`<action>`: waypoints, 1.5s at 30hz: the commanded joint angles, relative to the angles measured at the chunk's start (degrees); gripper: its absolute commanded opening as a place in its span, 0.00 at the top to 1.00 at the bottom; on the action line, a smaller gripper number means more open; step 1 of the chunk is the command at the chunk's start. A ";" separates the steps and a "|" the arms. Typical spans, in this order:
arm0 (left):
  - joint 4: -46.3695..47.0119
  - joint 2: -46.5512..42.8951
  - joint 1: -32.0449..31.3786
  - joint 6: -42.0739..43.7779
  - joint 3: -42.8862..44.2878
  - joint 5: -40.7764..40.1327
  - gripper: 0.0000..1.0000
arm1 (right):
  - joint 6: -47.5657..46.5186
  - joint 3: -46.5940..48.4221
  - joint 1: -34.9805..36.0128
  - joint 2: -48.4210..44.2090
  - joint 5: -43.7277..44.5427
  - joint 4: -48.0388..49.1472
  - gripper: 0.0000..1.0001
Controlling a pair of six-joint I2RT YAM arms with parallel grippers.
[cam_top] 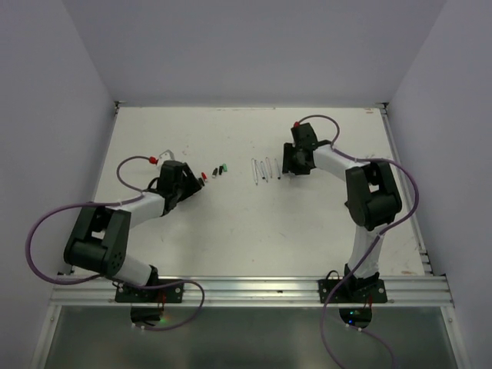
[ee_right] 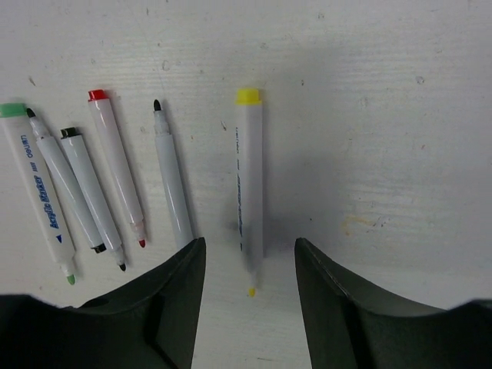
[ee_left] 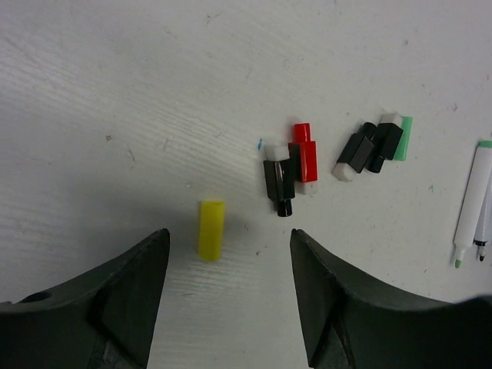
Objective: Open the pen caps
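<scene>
Left claw [ee_left: 228, 265], spread and empty, frames the yellow cap [ee_left: 211, 231] lying on the desk [ee_left: 115, 92] near the other pen caps [ee_left: 292, 169], while the right claw [ee_right: 247, 257], likewise spread, frames the yellow pen [ee_right: 249, 177]; both are best lifted straight up, nudging nothing.

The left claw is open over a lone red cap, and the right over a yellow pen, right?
No: the lone cap under the left claw is yellow, as the left wrist view shows. The right claw is indeed open over the yellow pen.
</scene>
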 commanded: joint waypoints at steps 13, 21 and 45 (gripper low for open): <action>-5.93 -13.97 0.31 2.89 0.42 4.60 0.33 | 29.34 7.71 -9.72 -8.91 22.48 -15.41 0.31; -9.35 -13.44 -4.69 2.36 2.26 3.38 0.34 | 38.68 0.23 -17.72 -12.42 35.32 -20.77 0.35; -8.91 -7.38 -9.10 1.66 5.95 3.20 0.34 | 36.41 -11.01 -24.58 -14.19 37.27 -16.22 0.43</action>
